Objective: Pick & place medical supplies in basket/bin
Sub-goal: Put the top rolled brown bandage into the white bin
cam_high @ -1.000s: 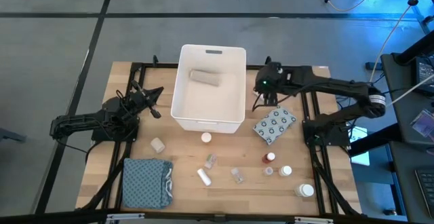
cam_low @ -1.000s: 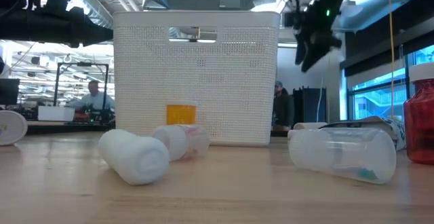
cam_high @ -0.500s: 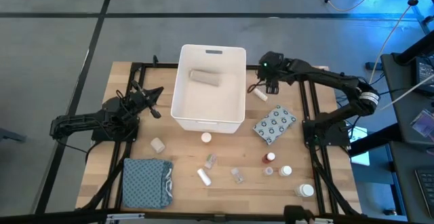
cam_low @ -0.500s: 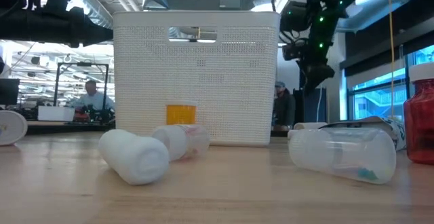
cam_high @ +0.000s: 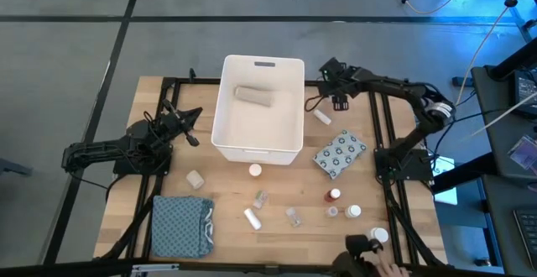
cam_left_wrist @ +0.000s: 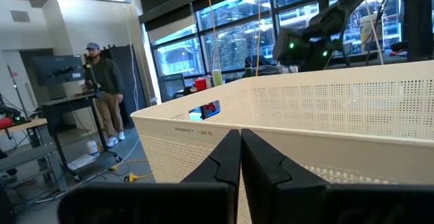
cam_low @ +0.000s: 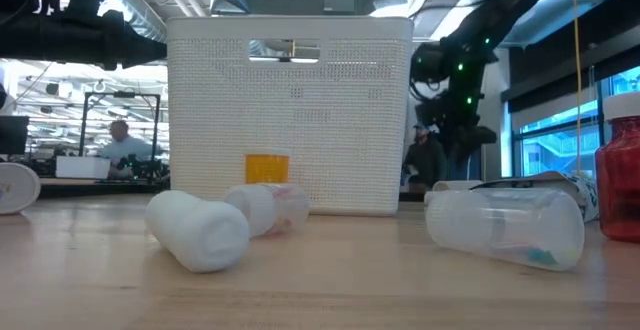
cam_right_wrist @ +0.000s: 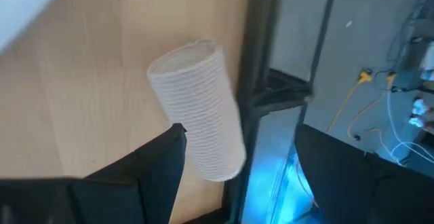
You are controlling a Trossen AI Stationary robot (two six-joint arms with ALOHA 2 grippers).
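Note:
The white bin (cam_high: 258, 134) stands at the table's far middle with one beige bandage roll (cam_high: 254, 95) inside it. My right gripper (cam_high: 340, 102) is open and hovers just right of the bin's far corner. A second ribbed roll (cam_right_wrist: 200, 108) lies on its side on the wood, between and ahead of the fingers; it also shows in the high view as the roll (cam_high: 321, 116). My left gripper (cam_high: 193, 128) waits shut at the bin's left side, facing the bin wall (cam_left_wrist: 325, 108). The grey dotted packet (cam_high: 339, 154) lies flat on the table, right of the bin.
Near the front edge lie several small bottles and vials, among them a red-capped bottle (cam_high: 334, 195), a white bottle (cam_high: 252, 218) and a clear vial (cam_low: 505, 225). The folded blue-grey cloth (cam_high: 181, 225) fills the near left corner. A person's hand (cam_high: 382, 266) reaches in at the near right edge.
My right gripper has moved from beside the bin's right wall toward the table's far edge. The roll that it stood over now shows on the wood on its near side. A hand has come in at the near right edge.

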